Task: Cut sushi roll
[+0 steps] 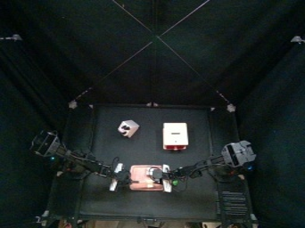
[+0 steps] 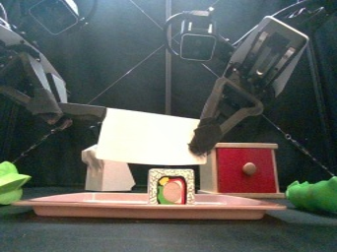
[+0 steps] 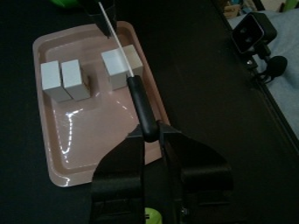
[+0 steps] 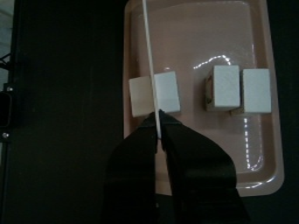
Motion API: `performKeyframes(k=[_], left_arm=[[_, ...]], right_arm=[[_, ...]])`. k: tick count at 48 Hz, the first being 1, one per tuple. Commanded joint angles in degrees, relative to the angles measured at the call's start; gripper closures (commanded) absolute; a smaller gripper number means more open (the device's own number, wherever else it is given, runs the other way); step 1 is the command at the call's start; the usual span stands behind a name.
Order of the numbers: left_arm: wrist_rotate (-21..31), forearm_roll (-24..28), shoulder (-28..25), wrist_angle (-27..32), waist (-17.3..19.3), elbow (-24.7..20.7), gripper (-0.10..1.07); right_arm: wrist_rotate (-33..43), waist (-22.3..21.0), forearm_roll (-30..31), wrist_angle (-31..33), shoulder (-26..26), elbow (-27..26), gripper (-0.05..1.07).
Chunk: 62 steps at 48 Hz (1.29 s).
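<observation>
The sushi roll (image 4: 198, 90), already in pieces, lies across the pink tray (image 3: 93, 149) at the tabletop's (image 1: 102, 142) front edge. Right claw (image 4: 156, 131) is clenched on a knife (image 4: 146, 61) laid crosswise over the roll; left claw (image 3: 152, 133) grips the knife's black handle (image 3: 138, 96).

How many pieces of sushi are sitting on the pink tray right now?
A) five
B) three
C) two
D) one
B: the left wrist view shows three sushi pieces on the pink tray, two sushi pieces side by side and a third sushi piece apart from them near the knife.
</observation>
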<state>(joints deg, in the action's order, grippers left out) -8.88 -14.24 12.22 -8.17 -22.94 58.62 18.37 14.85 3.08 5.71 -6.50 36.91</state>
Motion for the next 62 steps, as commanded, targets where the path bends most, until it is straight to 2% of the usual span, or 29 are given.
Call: performKeyframes(k=[1, 62], left_arm=[[-0.18, 0.09, -0.26, 0.79, -2.55, 0.18, 0.53], [-0.53, 0.62, -0.35, 0.70, -2.20, -0.18, 0.53]], right_arm=[[0.18, 0.79, -0.26, 0.70, 0.44, 0.53, 0.76], [0.00, 0.53, 0.26, 0.62, 0.26, -0.26, 0.76]])
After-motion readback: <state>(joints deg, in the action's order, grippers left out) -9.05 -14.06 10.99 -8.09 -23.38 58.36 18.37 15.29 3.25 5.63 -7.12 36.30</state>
